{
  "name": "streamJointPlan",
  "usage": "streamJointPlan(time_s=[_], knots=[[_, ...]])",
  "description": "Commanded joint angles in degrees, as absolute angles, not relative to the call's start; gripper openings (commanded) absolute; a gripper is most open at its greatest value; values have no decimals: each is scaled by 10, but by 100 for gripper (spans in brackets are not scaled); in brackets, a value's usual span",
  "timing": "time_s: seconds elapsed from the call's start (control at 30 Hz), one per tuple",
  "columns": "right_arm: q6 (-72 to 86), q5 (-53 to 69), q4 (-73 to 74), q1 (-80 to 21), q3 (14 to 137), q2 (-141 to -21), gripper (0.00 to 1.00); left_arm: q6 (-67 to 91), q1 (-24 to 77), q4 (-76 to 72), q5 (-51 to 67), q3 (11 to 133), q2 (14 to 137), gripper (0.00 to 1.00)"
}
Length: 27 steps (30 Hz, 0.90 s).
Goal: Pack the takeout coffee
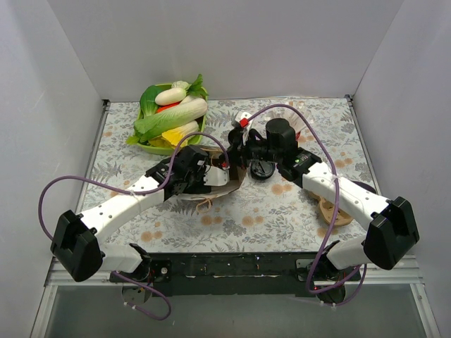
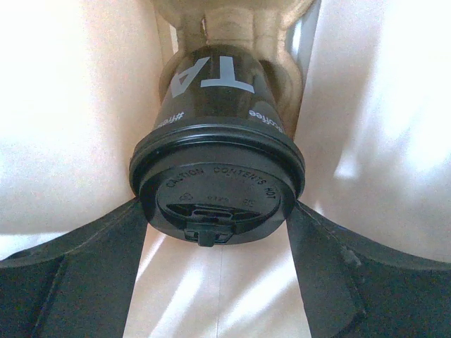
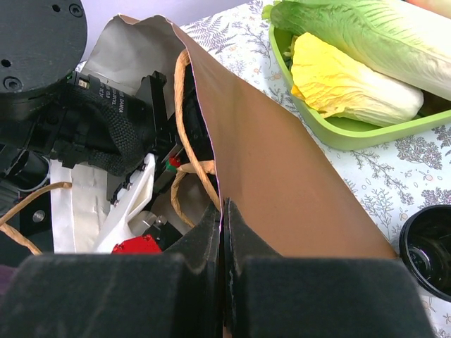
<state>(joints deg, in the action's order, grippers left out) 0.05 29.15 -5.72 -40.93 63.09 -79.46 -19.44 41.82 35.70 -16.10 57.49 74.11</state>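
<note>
The takeout coffee (image 2: pixel 211 91), a black cup with a black sip lid (image 2: pixel 215 190), lies inside the brown paper bag (image 1: pixel 220 184), whose pale inner walls fill the left wrist view. My left gripper (image 2: pixel 217 208) reaches into the bag, and its two dark fingers (image 2: pixel 320 267) press against either side of the lid's rim. Past the cup's far end something tan shows. My right gripper (image 3: pixel 223 208) is shut on the bag's brown top edge (image 3: pixel 282 176) and holds the mouth apart. From above, the cup is hidden inside the bag.
A green tray (image 1: pixel 151 144) of vegetables stands at the back left, close to the bag (image 3: pixel 338 134). A black round object (image 1: pixel 262 169) sits just right of the bag. The tan pulp carrier (image 1: pixel 335 211) lies under the right arm. White walls enclose the table.
</note>
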Motion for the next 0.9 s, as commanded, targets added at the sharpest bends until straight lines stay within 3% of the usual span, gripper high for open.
streamJointPlan(time_s=[0.0,0.87], knots=[[9,341,-25,-415,650,-795,1,-149,406,330,-184,572,721,0],[-54,382,21,-429,688,-816,1,-166,374,324,-195,534,687,0]])
